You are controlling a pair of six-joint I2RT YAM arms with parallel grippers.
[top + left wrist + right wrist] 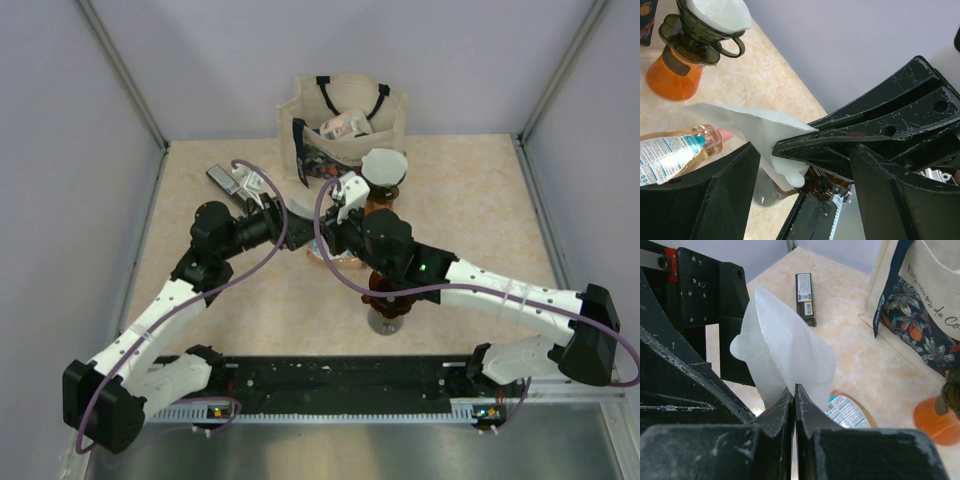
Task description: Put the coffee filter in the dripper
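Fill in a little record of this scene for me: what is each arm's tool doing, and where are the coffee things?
right tool: shut, pinching a white paper filter
left tool: open, one finger on either side of that filter, not gripping it
dripper: sits on the orange carafe, with white paper already inside
bottle: lying on its side on the table
tote bag: at the back of the table
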